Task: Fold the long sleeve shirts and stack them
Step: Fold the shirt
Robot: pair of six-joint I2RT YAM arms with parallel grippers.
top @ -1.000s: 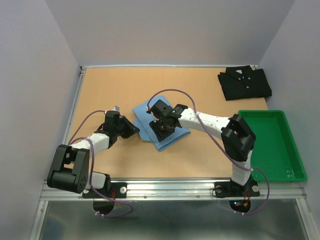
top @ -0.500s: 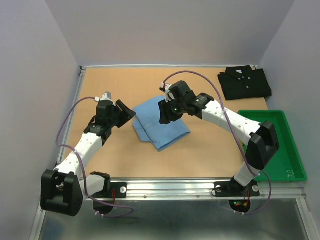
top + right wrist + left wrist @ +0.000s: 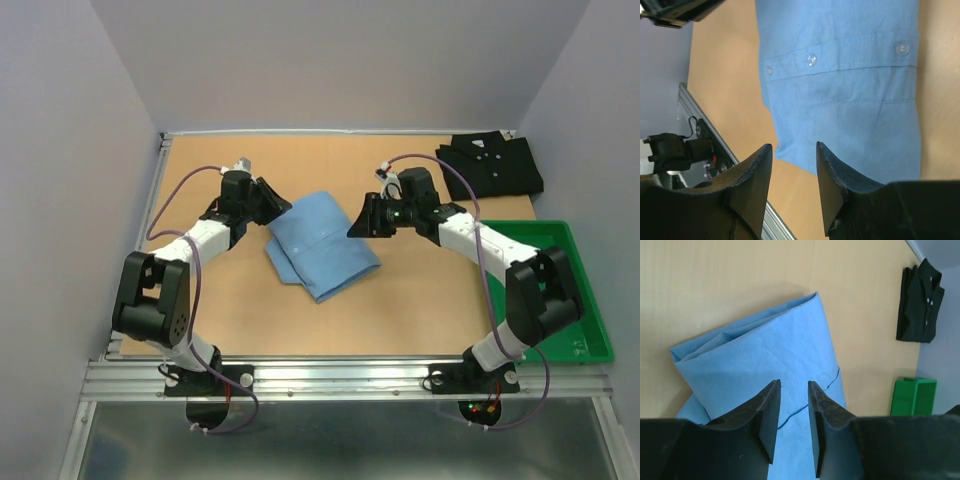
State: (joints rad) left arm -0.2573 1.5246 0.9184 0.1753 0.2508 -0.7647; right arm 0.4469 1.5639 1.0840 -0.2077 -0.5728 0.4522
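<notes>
Blue cloth, item one: the light blue shirt (image 3: pixel 322 243) lies folded into a compact packet near the middle of the tabletop (image 3: pixel 240 310), its button strip facing up. Black cloth, item two: the black shirt (image 3: pixel 490 166) sits folded in the far right corner, well apart from the blue one. Green tray (image 3: pixel 592 300): along the right edge, no part of this job. Left tool (image 3: pixel 270 200): a second ago it was low at the packet's left side; now it hangs off the shirt's far left corner, jaws parted with only air between them, holding nothing. Right tool (image 3: pixel 360 220): a second ago it was down on the middle of the packet; now it has drawn back to the right of it, jaws likewise parted and empty. Change noted: both arms have let go and swung outward, and the packet keeps its shape without them. I read that as the blue shirt's folding done. Outstanding, in my judgement: the stack itself, since the two shirts lie apart. One must be carried onto the other, and a loose lift could spill the folds.
</notes>
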